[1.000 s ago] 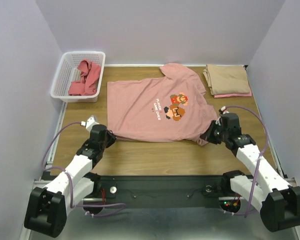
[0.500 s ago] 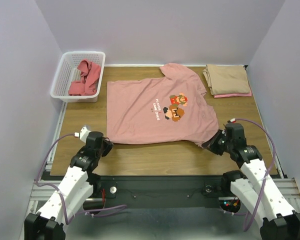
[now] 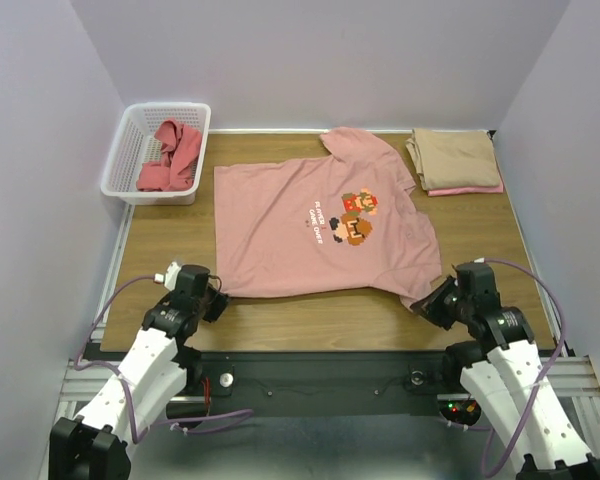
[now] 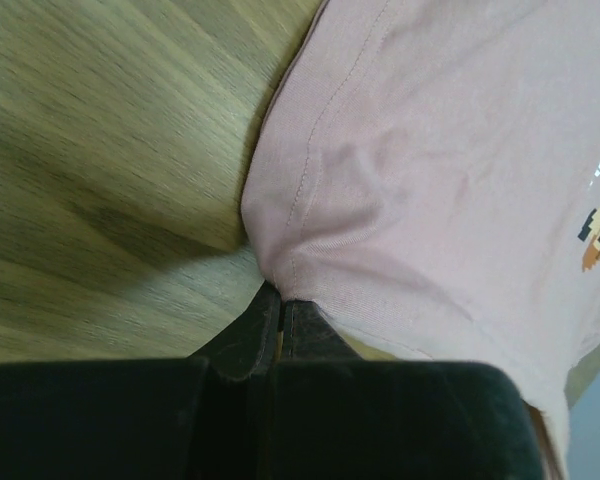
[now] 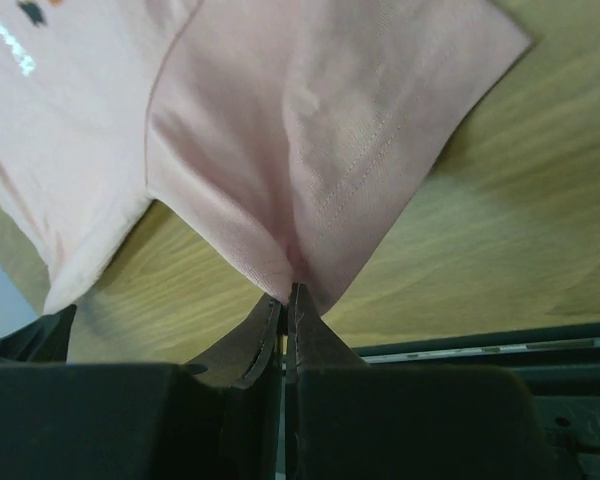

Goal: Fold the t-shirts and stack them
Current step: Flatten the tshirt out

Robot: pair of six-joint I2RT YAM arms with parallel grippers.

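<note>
Landmark: dusty pink pixel-print t-shirt (image 3: 310,225), spread flat and print-up on the wooden surface (image 3: 310,320), hem edge to the left, 1 sleeve pointing at the far wall.
Left jaws: clenched on the t-shirt's near-left hem corner.
Right jaws: clenched on the edge of the t-shirt's near-right sleeve.
Top view only, far left: white lattice basket (image 3: 170,107) just off the t-shirt's far-left corner, with a crumpled coral-red t-shirt (image 3: 170,160) inside it.
Top view only, far right: folded tan t-shirt (image 3: 455,158) just beside the far sleeve, lying on a folded pink garment (image 3: 470,190) of which only a strip shows.
Left wrist view only: 2 dark fingers (image 4: 245,345) pressed together, the hem corner drawn into a puckered point between them; 1 line of hem stitching runs away from the pinch; a slice of the print shows at the picture's right edge.
Right wrist view only: dark fingers (image 5: 315,340) meet on a fold of sleeve cloth; 2 parallel rows of stitching cross the sleeve; a metal rail (image 5: 480,348) lies along the surface's near edge, to the right of the pinch.
</note>
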